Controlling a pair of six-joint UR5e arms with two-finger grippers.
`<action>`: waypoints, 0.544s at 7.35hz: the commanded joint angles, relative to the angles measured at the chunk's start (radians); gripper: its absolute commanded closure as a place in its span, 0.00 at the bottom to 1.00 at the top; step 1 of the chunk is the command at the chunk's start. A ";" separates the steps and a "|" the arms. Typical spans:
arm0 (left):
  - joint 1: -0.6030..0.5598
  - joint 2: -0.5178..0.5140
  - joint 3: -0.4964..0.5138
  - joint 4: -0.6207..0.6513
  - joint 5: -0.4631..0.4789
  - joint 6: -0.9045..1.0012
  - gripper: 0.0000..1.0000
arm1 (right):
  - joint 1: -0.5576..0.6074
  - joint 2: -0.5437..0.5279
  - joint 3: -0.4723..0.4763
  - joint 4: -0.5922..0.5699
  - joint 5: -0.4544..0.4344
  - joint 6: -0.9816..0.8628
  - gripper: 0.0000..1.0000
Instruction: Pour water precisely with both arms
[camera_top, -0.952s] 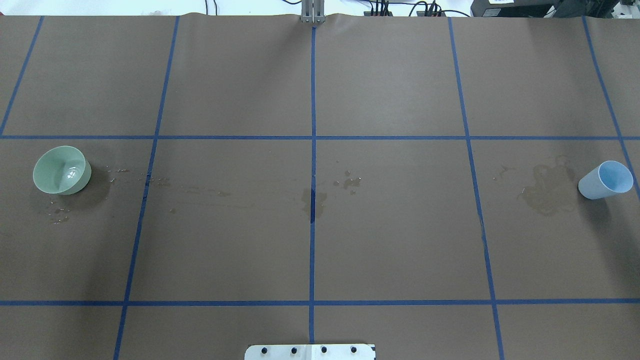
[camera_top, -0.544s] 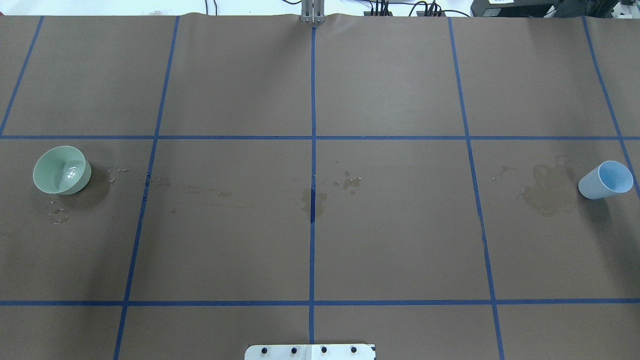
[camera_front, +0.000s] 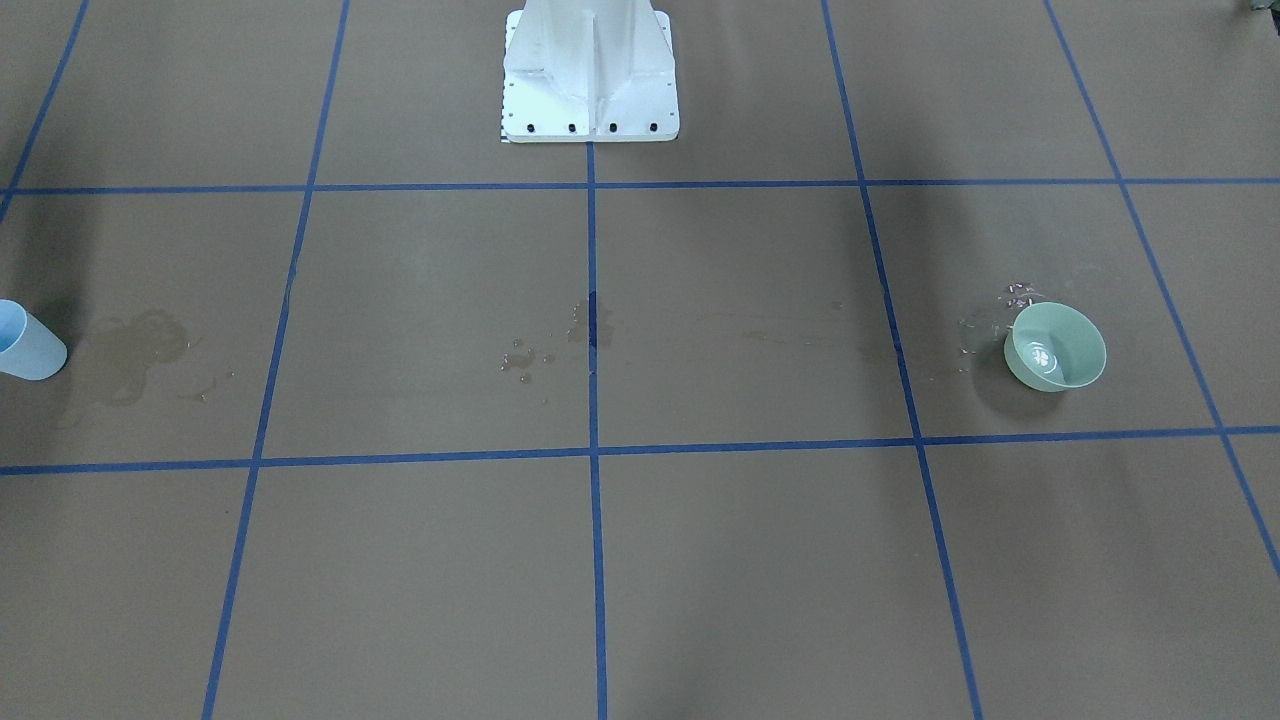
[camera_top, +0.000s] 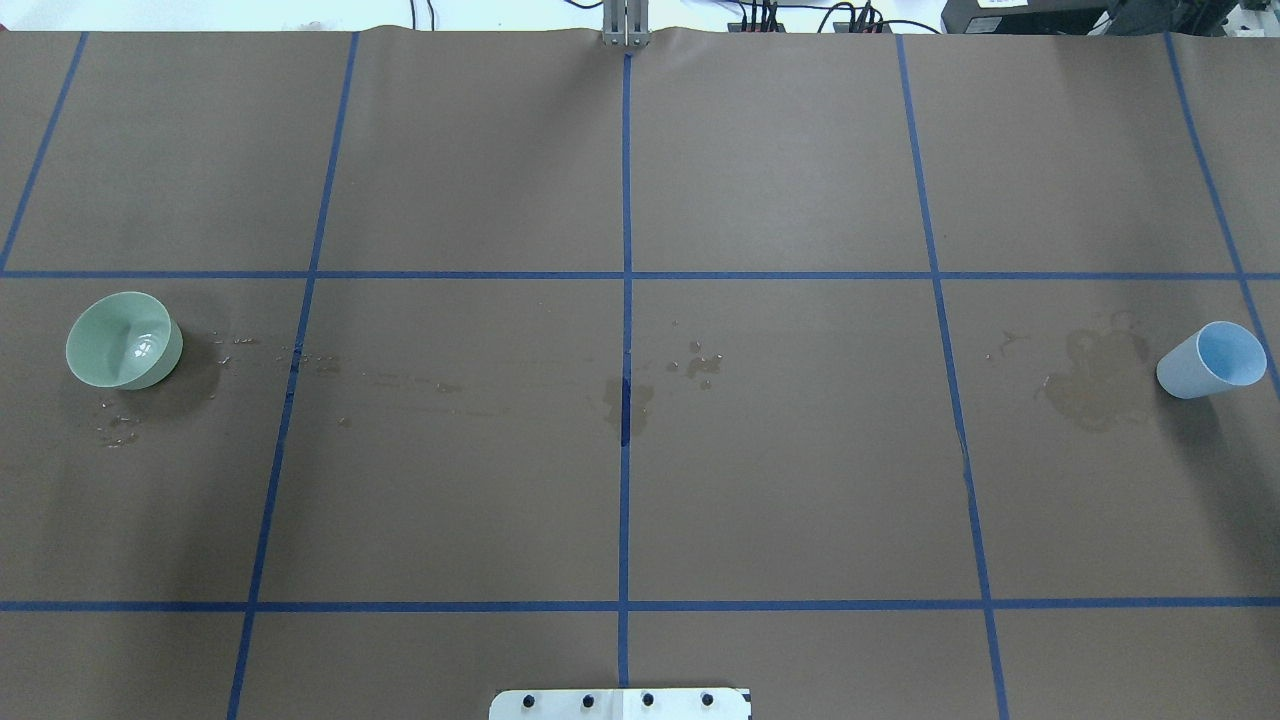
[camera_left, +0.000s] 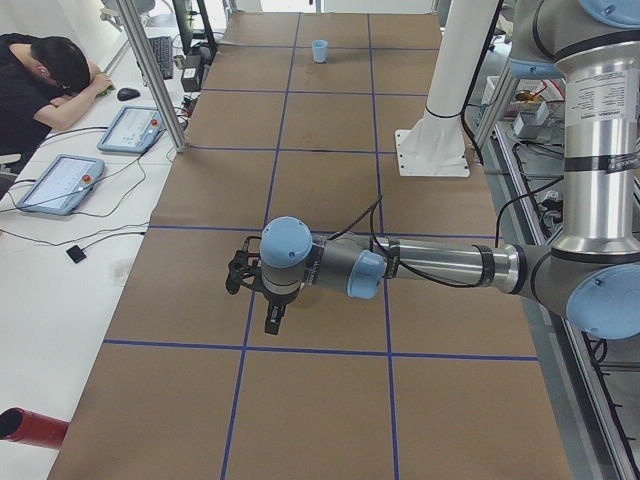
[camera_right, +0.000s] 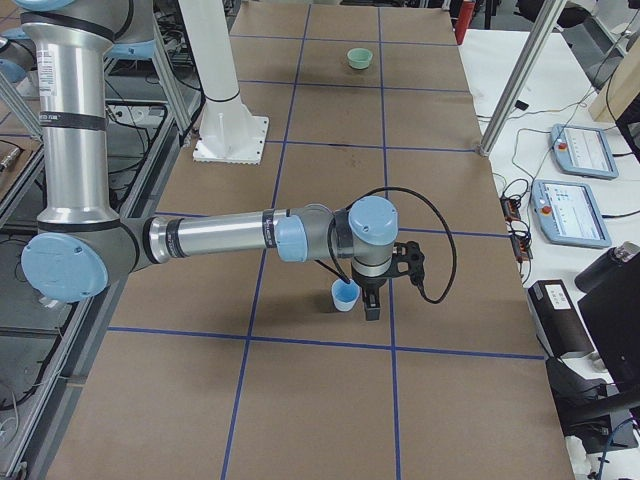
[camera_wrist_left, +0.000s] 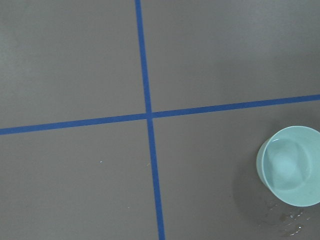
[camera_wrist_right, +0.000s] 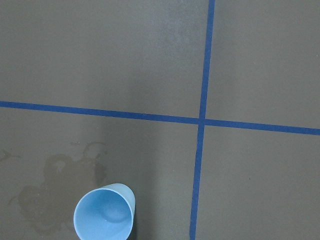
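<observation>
Water is seemingly sitting poured in the bowl, while left gripper and right gripper are hovering, opening untellable.

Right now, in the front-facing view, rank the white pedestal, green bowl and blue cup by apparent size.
1. white pedestal, though cropped at the top.
2. green bowl.
3. blue cup; the left edge cuts it off, so its rank against the bowl is unsure.

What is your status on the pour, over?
Left gripper, right gripper: open or shut unreadable. Green bowl, blue cup standing free. Water glints in bowl; spills on table cover.
</observation>
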 joint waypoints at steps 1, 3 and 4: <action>0.074 -0.019 0.014 -0.075 -0.003 -0.212 0.00 | -0.001 -0.001 0.005 0.009 0.009 0.004 0.01; 0.226 0.030 0.042 -0.372 0.049 -0.591 0.02 | -0.001 -0.015 0.005 0.010 0.018 0.003 0.01; 0.312 0.032 0.094 -0.496 0.096 -0.713 0.02 | -0.001 -0.012 0.006 0.012 0.018 0.001 0.01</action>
